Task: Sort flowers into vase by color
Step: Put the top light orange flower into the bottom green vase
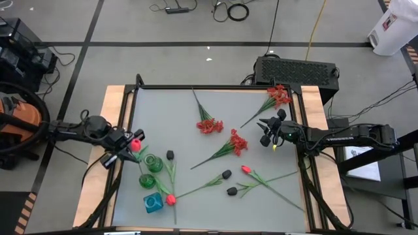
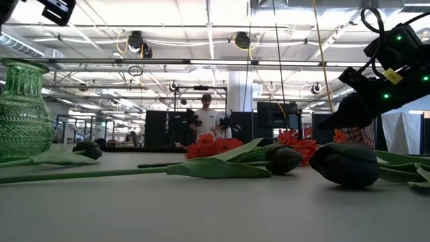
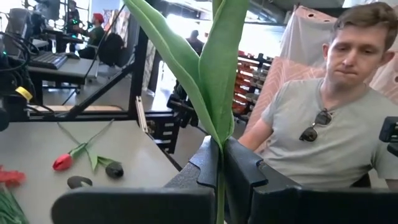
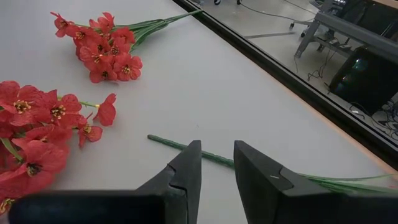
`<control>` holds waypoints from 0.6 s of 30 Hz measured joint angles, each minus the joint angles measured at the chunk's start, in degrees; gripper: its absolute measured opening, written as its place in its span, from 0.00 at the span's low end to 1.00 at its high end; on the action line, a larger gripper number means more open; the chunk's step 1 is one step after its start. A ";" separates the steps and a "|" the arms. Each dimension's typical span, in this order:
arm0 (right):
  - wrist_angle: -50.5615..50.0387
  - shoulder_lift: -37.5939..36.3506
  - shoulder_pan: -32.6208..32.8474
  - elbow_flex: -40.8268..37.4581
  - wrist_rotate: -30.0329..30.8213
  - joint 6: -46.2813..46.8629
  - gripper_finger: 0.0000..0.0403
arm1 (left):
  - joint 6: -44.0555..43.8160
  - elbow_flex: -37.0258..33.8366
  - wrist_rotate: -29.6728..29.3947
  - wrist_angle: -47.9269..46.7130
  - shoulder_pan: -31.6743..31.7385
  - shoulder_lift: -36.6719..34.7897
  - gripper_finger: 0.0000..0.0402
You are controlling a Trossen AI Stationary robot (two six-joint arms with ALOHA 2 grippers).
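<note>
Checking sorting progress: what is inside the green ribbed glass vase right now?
Nothing shows inside the green ribbed glass vase: from above its mouth looks empty, though the bottom is hard to see. The left gripper beside it is shut on a red tulip-like flower.

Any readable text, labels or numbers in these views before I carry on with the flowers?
None can be read.
White container, on the floor beyond the table: a label with red marks, too small to read.
White papers, beside the right arm: print too small to read.
Vases, flowers and grippers: no text visible.
</note>
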 joint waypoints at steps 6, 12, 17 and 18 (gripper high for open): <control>-0.01 0.00 0.00 0.00 -0.01 0.01 0.21 | 1.29 0.00 -0.19 -1.29 -1.11 0.00 0.03; -0.01 0.01 0.00 0.00 0.01 0.01 0.21 | 2.05 0.00 -0.85 -1.58 -1.39 0.02 0.03; -0.02 0.00 0.00 0.00 -0.01 0.01 0.21 | 3.48 0.00 -2.61 -3.98 -1.39 0.02 0.03; -0.03 0.00 0.00 0.00 0.01 0.01 0.21 | 3.48 0.00 -3.69 -4.36 -1.39 0.02 0.03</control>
